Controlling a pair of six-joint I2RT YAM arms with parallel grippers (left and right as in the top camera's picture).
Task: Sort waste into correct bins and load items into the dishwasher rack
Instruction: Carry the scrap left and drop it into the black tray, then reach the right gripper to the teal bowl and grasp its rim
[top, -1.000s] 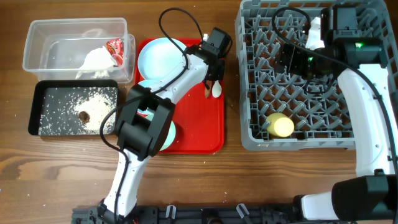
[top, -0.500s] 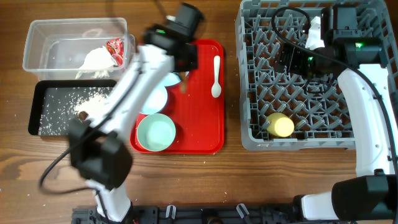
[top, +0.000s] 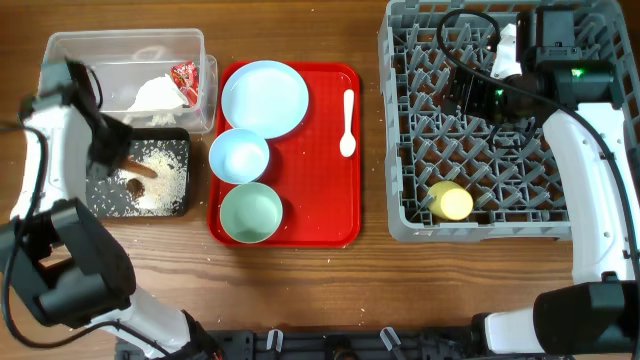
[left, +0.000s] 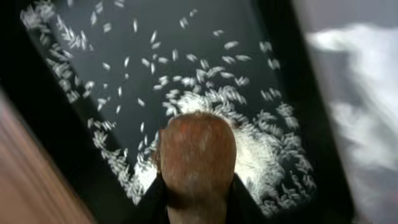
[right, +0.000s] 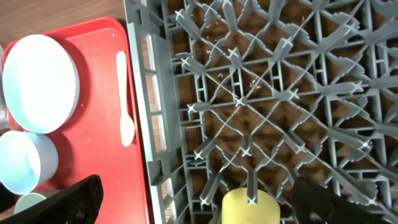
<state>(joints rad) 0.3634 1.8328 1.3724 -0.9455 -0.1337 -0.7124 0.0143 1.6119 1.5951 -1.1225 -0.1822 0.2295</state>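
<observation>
Your left claw (top: 116, 160) has swung from the red tray (top: 335, 200) to the black tray (top: 140, 212), clamped on the brown stick piece (left: 196, 158). Your right claw (right: 202, 205) hangs spread above the dishwasher rack (top: 386, 130).

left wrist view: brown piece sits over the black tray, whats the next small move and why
Probably open the left fingers to drop the brown piece: it is pinched between them right above the black tray, where rice crumbs lie.
</observation>
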